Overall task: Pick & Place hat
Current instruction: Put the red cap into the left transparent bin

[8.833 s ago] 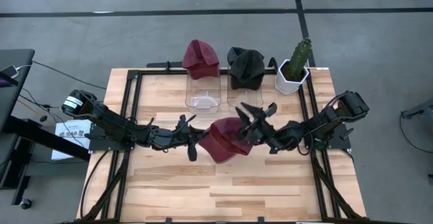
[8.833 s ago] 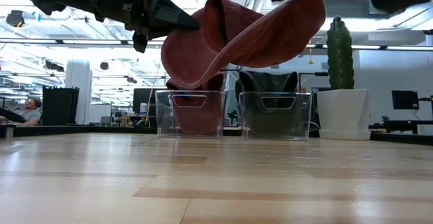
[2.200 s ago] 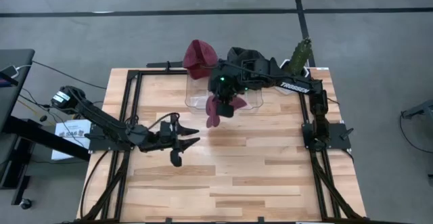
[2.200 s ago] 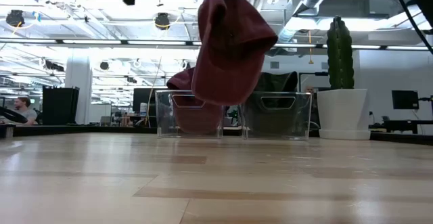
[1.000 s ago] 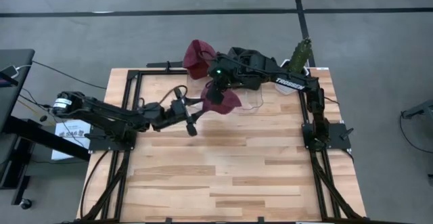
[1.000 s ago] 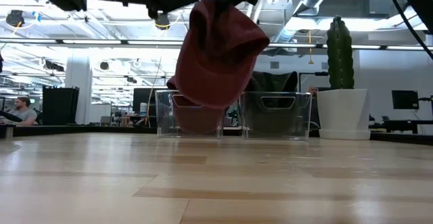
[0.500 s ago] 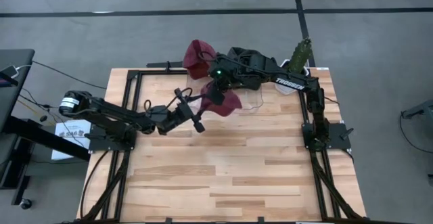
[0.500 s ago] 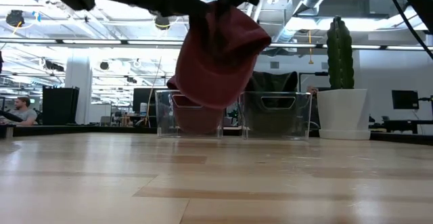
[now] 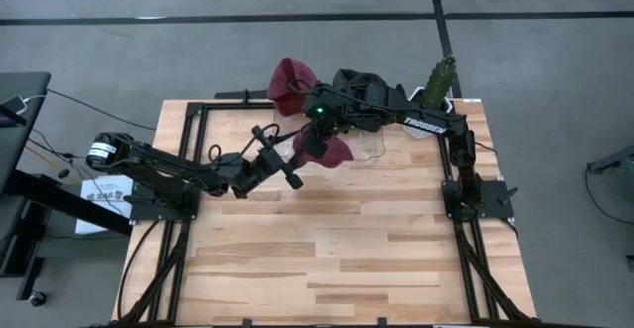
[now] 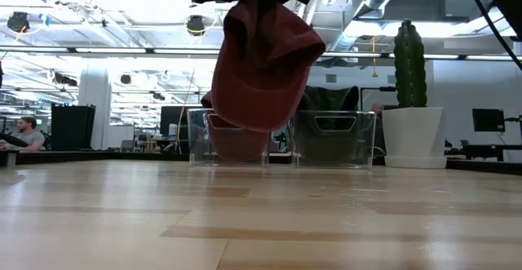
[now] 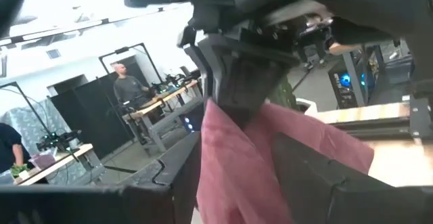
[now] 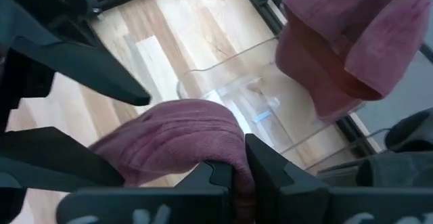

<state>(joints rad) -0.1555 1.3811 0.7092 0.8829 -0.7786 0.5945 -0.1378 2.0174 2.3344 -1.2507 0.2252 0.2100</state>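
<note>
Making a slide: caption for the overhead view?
Right gripper holds red hat beside clear bins; left gripper reaches in.

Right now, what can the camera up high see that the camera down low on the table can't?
Only the high view shows both arms in full, the left gripper open beside the hanging red hat, and the right gripper pinching it. Only the low view shows the hat hanging clear above the table, and the room behind. Both show the clear bins and the cactus.
</note>
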